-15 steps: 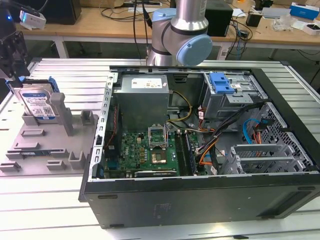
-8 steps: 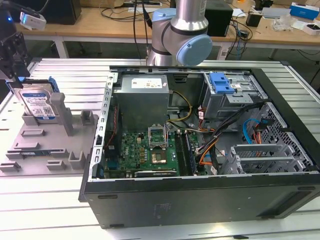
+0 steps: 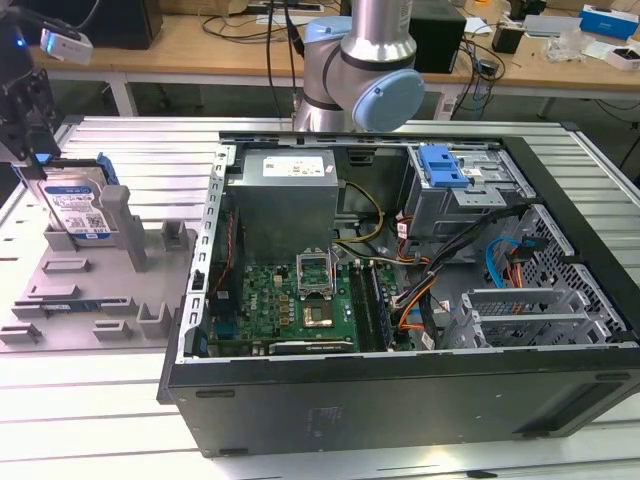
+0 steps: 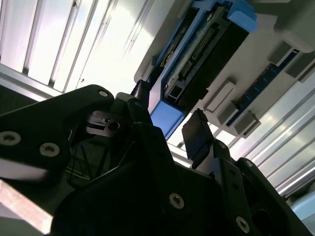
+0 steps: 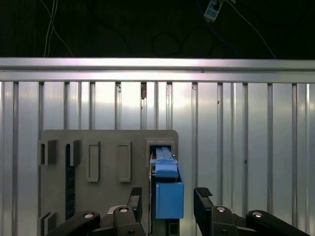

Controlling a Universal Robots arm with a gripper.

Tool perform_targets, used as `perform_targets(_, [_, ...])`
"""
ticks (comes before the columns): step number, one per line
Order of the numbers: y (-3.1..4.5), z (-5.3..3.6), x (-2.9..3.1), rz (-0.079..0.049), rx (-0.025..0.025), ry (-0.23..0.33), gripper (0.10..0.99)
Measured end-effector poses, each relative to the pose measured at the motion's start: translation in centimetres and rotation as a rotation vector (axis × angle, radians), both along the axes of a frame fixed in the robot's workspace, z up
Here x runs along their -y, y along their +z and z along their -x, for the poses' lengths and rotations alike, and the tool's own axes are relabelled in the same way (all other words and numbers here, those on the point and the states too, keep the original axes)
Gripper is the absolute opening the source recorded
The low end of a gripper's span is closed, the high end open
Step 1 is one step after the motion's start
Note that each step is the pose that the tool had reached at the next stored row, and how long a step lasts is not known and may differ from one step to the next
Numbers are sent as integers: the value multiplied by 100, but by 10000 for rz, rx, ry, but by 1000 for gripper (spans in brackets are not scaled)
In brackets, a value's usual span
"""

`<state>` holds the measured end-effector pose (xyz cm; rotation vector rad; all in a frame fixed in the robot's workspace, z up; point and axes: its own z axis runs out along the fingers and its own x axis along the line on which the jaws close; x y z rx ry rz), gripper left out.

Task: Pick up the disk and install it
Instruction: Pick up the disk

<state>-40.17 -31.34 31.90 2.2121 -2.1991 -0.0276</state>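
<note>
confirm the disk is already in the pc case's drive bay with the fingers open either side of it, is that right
No, the disk is not in the computer case: the exterior view shows it standing in the grey holder beside the case, on the exterior view's left. The fingers are open either side of it.

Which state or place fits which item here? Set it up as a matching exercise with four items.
1. silver rectangular hard drive in blue plastic frame
2. grey boxy metal power supply
3. green circuit board
4. black robot hand

A. flat on the black computer case floor
B. open, straddling the drive
C. upright in the grey fixture plate
D. in the case's far corner

Pairs: 1-C, 2-D, 3-A, 4-B
</note>
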Motion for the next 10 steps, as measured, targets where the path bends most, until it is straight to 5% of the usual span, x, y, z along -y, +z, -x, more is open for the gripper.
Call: perform_targets(10, [-84,8,1,9,0,0,541])
